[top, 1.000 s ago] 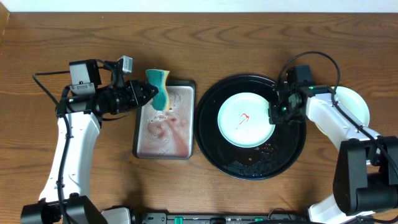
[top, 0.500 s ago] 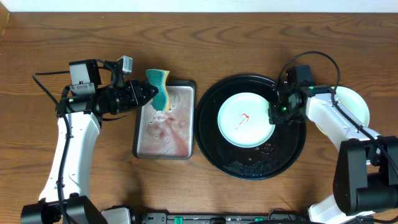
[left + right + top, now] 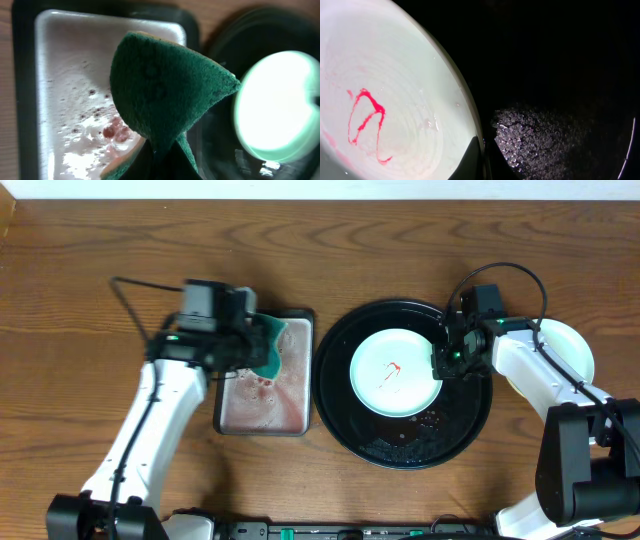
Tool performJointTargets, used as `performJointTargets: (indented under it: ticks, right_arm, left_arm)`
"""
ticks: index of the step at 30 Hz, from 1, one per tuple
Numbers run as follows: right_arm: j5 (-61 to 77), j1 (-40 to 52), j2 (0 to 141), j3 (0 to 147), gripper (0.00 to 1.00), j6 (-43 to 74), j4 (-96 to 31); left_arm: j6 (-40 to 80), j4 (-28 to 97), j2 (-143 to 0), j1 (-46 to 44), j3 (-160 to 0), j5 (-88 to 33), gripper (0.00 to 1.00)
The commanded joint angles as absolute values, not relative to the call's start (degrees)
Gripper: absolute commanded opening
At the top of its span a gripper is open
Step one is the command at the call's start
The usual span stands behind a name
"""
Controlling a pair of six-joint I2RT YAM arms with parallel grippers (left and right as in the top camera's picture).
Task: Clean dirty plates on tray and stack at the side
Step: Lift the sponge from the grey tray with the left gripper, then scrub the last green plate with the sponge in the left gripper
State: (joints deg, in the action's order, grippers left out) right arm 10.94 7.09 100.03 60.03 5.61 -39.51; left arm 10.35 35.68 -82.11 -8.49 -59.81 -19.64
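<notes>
Your left hand (image 3: 162, 152) is clamped on a coarse green sponge (image 3: 165, 85), folded to a wedge, over the rectangular tray (image 3: 60, 60) of foamy pink water. Your right hand (image 3: 482, 152) pinches the rim of the smooth, red-smeared mint plate (image 3: 385, 100), which lies in the glossy wet black tray (image 3: 560, 75). Beyond that arm, a pale plate (image 3: 568, 345) sits on the wooden desk (image 3: 400, 240).

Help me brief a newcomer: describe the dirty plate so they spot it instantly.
On the wooden table, find the big round black tray, right of middle. A pale mint plate lies on it. Unlike the plate beside the tray at the far right, it carries a red sauce squiggle.
</notes>
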Motion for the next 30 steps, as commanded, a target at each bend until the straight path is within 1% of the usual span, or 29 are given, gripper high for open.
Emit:
performJointTargets:
  ticks: [1,8,11,16,21,26,30]
  right_arm:
    - [13.50,8.38,100.42,59.77,0.01,4.80,-39.51]
    - [16.45,9.67,100.42,58.13,0.01,5.56,-39.92]
    - [16.53,11.53,100.42,55.18,0.01,5.93,-38.22]
    - [16.51,12.43,100.42,51.29,0.01,7.77,-34.22]
    - [16.56,12.43,100.42,49.63,0.01,8.32,-32.32]
    - [16.56,12.43,100.42,49.63,0.01,8.32,-32.10]
    - [16.56,12.43,100.42,49.63,0.01,8.32,-32.12]
  left_arm:
    - [13.19,35.73,-84.73,-14.33,-59.46,-1.80,0.07]
    - [13.37,34.63,-86.85,-21.98,-60.69,-3.05,0.07]
    - [15.16,28.82,-86.96,-27.14,-60.77,-10.26,0.07]
    - [21.85,22.06,-89.30,-33.21,-60.77,-12.21,0.07]
    - [26.11,15.00,-95.15,-39.00,-60.77,-15.92,0.07]
    - [30.85,9.30,-101.84,-42.89,-60.77,-16.08,0.08]
    - [30.70,9.17,-105.36,-43.86,-60.77,-15.94,0.07]
